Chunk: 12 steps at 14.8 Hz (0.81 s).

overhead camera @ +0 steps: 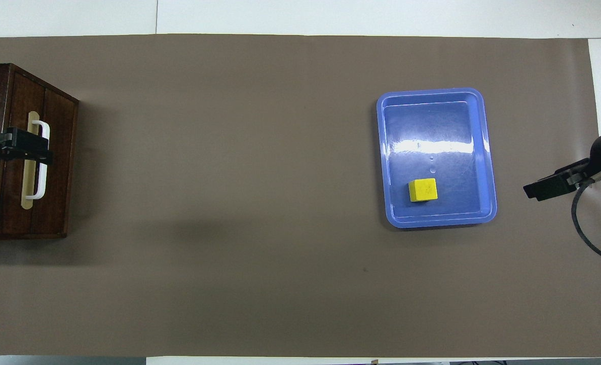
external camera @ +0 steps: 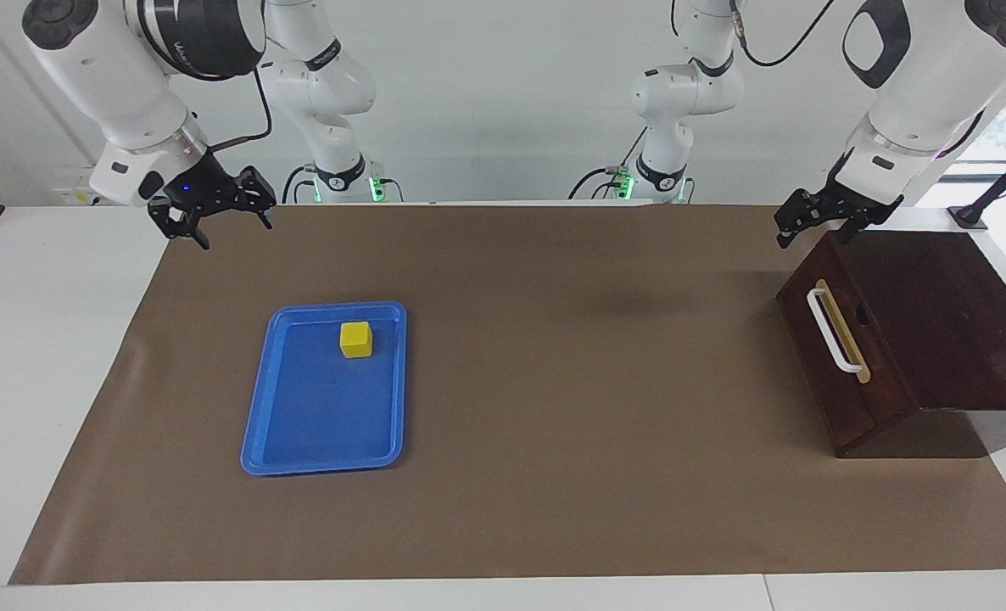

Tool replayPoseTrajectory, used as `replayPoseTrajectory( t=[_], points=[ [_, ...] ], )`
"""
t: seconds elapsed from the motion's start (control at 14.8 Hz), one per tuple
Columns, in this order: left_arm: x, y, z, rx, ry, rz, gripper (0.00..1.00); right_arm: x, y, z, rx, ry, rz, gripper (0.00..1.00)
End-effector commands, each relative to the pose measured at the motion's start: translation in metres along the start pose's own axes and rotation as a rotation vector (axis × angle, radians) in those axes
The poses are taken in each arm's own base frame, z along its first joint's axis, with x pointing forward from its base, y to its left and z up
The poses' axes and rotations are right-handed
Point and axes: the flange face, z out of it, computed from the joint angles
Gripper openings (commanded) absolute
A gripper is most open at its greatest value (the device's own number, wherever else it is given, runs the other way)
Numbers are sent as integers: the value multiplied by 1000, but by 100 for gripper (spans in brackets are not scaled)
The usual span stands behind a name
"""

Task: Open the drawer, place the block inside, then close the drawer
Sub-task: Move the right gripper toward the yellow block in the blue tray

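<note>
The dark brown drawer (external camera: 821, 356) is shut in its cabinet at the left arm's end of the table, with its white bar handle (external camera: 834, 331) facing the middle. The yellow block (external camera: 355, 339) lies in a blue tray (external camera: 253, 424) toward the right arm's end, in the part of the tray nearer to the robots. My left gripper (external camera: 817, 222) is open and empty in the air over the cabinet's edge, not touching the handle. My right gripper (external camera: 212, 216) is open and empty, raised over the mat's edge, away from the tray. In the overhead view the left gripper (overhead camera: 27, 149) covers the handle (overhead camera: 41, 167).
A brown mat (external camera: 554, 382) covers most of the table, with white tabletop (external camera: 45, 382) around it. A black stand foot (external camera: 969, 219) sits beside the cabinet, close to the left arm. The right gripper's cable (overhead camera: 584, 228) hangs near the mat's edge.
</note>
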Motion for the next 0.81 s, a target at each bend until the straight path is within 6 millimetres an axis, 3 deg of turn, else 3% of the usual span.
replayPoseTrajectory(
  t=[0.0,0.27,0.41,0.75],
  points=[
    [-7,-6,0,-6,18,-12,100,-28,-11,30,24,71,-215,100],
    [-7,-8,5,16,32,-7,100,-35,-4,67,87,166,-533,100],
    [-2,-7,15,16,104,-14,100,-30,22,102,191,236,-638,100],
    [6,-8,67,136,126,33,100,-10,47,172,287,408,-945,100]
  ],
)
